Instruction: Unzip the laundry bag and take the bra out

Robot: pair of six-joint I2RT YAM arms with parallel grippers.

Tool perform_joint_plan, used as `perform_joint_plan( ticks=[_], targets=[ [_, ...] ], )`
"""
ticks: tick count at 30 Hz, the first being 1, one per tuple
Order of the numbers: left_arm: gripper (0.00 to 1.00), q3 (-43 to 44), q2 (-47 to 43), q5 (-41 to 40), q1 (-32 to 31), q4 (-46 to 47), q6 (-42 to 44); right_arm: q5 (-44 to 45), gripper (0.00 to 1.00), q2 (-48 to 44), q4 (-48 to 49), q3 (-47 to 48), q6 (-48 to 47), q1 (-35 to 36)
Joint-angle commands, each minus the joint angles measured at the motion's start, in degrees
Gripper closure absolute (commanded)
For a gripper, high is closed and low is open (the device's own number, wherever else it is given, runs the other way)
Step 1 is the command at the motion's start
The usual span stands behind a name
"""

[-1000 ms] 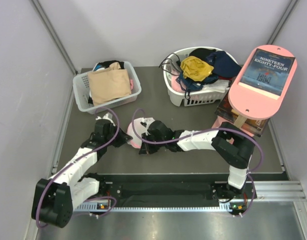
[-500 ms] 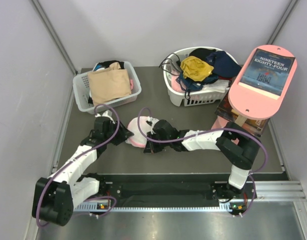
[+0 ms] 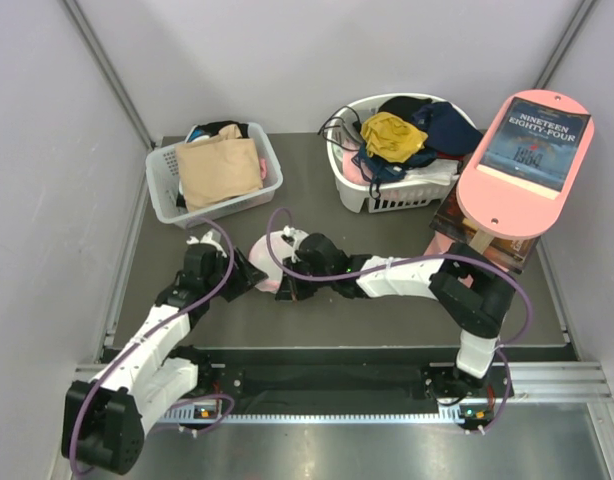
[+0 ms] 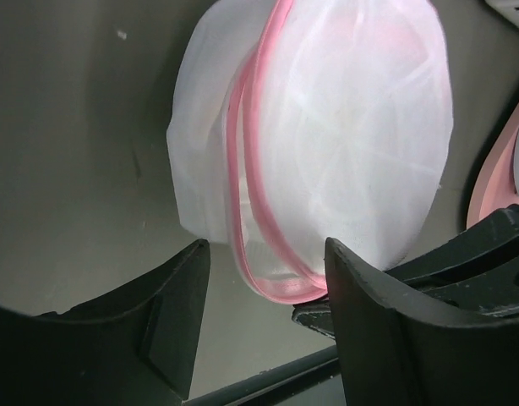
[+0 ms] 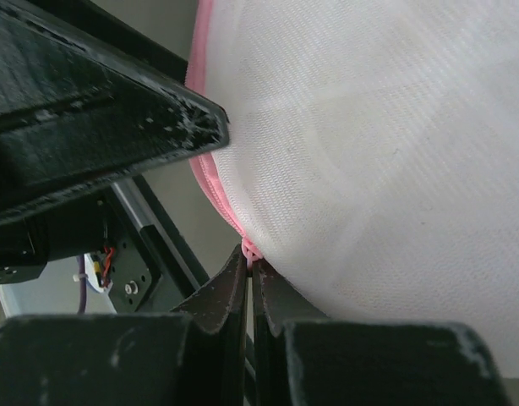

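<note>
The laundry bag [image 3: 270, 258] lies on the dark table [image 3: 317, 205], a little left of its middle and between the two arms' wrists. Its white mesh dome is tipped on its side, so the pink rim [image 4: 240, 169] runs up and down in the left wrist view. Pale folds show faintly through the mesh, but the netting blurs them too much to tell whether they are the bra. The right gripper [image 5: 251, 259] has its fingers pinched tight on the small pink zip pull [image 5: 249, 250] at the bag's edge. The left gripper [image 4: 265, 249] has its fingers spread wide, with the lower curve of the rim reaching into the gap and neither finger pressing on it. Farther back a rectangular white basket [image 3: 159, 195] holds a beige garment [image 3: 219, 170], and a round white basket [image 3: 387, 198] holds a mustard cloth [image 3: 391, 134] among dark clothes. At the right a book [image 3: 534, 143] rests on a pink board [image 3: 487, 205].
</note>
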Motion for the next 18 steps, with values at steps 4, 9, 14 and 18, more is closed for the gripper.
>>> perform_joint_plan(
  ticks=[4, 9, 14, 18],
  targets=[
    [0.42, -2.67, -0.32, 2.04, 0.31, 4.95, -3.00, -1.48, 1.00, 2.58, 1.07, 4.14, -1.03, 2.31],
    [0.59, -1.70, 2.93, 2.48, 0.31, 7.25, -2.74, -1.31, 1.00, 2.40, 0.80, 4.14, -1.03, 2.58],
    [0.93, -1.44, 5.49, 2.21, 0.31, 8.39, -2.12, -1.04, 1.00, 2.05, 0.28, 3.70, -1.12, 2.58],
    [1.00, -1.26, 5.93, 1.78, 0.31, 8.66, -1.59, -0.69, 1.00, 1.96, 0.01, 3.26, -0.95, 2.58]
  ],
)
